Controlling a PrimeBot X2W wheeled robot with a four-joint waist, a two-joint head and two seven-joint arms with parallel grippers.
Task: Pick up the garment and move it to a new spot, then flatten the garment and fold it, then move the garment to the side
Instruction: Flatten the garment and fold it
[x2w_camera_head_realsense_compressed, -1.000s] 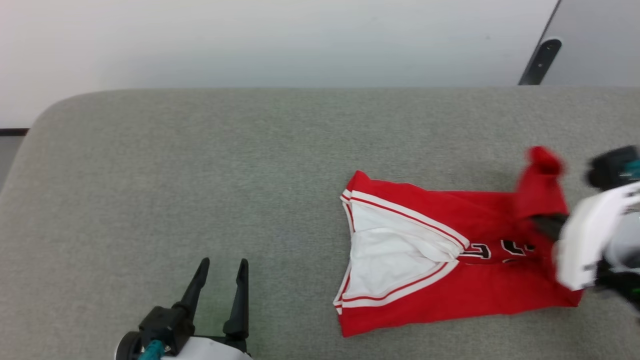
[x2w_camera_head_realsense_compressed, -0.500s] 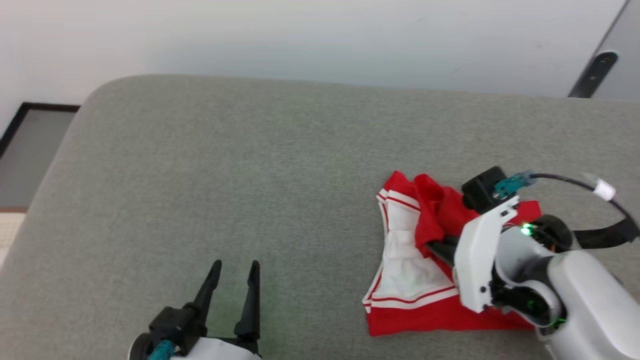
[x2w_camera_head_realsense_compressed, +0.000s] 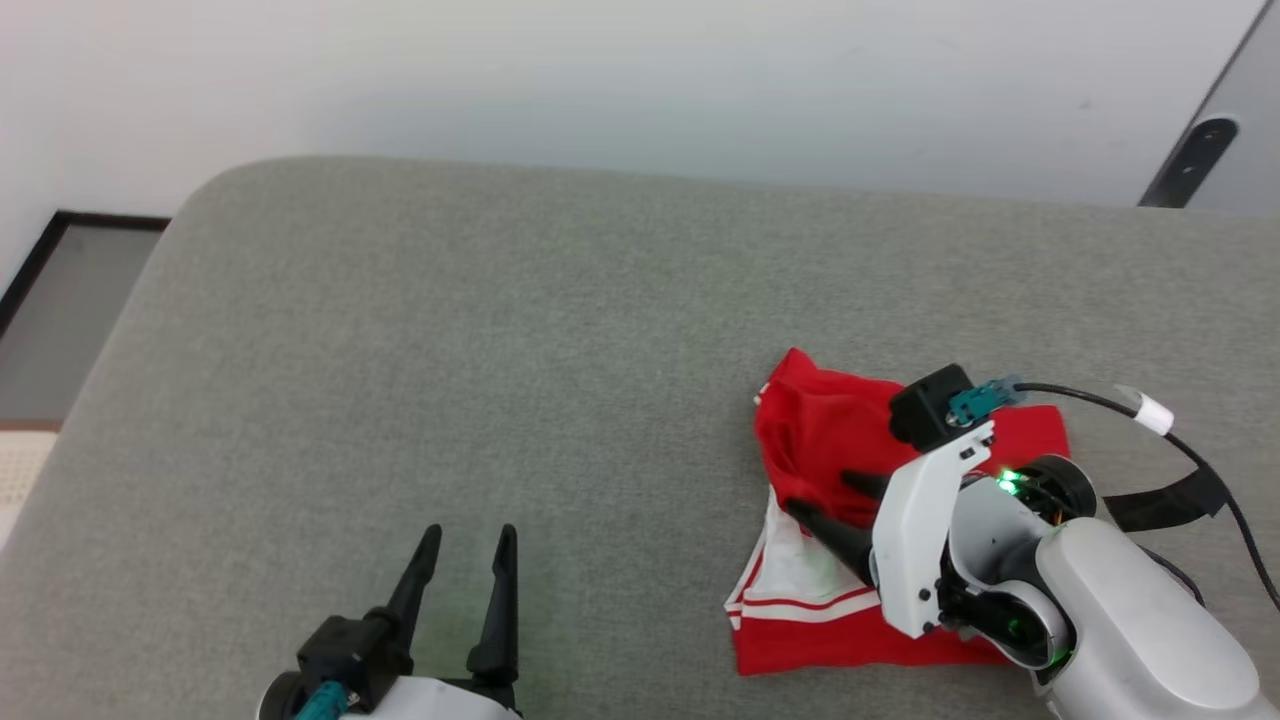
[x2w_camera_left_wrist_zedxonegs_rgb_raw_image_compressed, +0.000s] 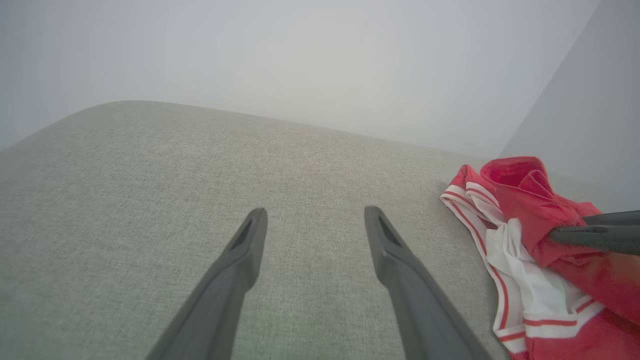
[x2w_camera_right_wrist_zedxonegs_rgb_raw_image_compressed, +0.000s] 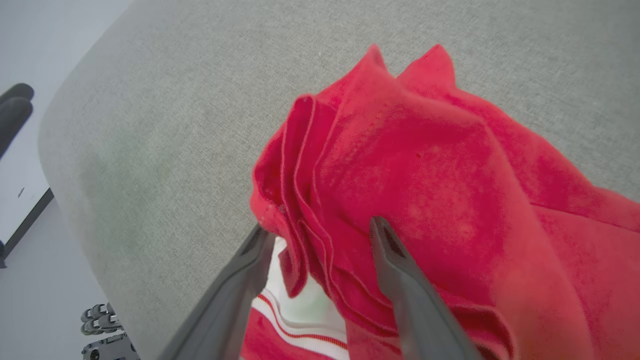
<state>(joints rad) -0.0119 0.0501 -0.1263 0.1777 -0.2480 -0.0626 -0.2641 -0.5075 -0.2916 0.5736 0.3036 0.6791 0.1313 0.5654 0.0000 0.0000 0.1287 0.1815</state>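
In the head view, one red jersey-style garment with white striped trim (x2w_camera_head_realsense_compressed: 830, 440) lies bunched on the right part of a grey fabric-covered padded surface (x2w_camera_head_realsense_compressed: 500, 350). A red fold is thrown over its white panel, and the white right forearm covers the garment's near right portion. The right gripper (x2w_camera_head_realsense_compressed: 818, 493) rests on that fold with its two dark fingers spread apart, pinching nothing. The left gripper (x2w_camera_head_realsense_compressed: 470, 532) sits at the lower left, well apart from the garment, its two fingers also spread over bare fabric and its base cut off by the bottom edge. In the left wrist view, the left gripper (x2w_camera_left_wrist_zedxonegs_rgb_raw_image_compressed: 315, 212) stands wide above the grey surface. The garment (x2w_camera_left_wrist_zedxonegs_rgb_raw_image_compressed: 525, 200) is cut off at the right edge, where the other arm's dark fingers (x2w_camera_left_wrist_zedxonegs_rgb_raw_image_compressed: 600, 237) lie against the red cloth. In the right wrist view, the right gripper (x2w_camera_right_wrist_zedxonegs_rgb_raw_image_compressed: 321, 229) is spread with a ridge of the garment (x2w_camera_right_wrist_zedxonegs_rgb_raw_image_compressed: 425, 175) lying loose between its fingers. Small grey parts at the lower left corner are too small to identify.
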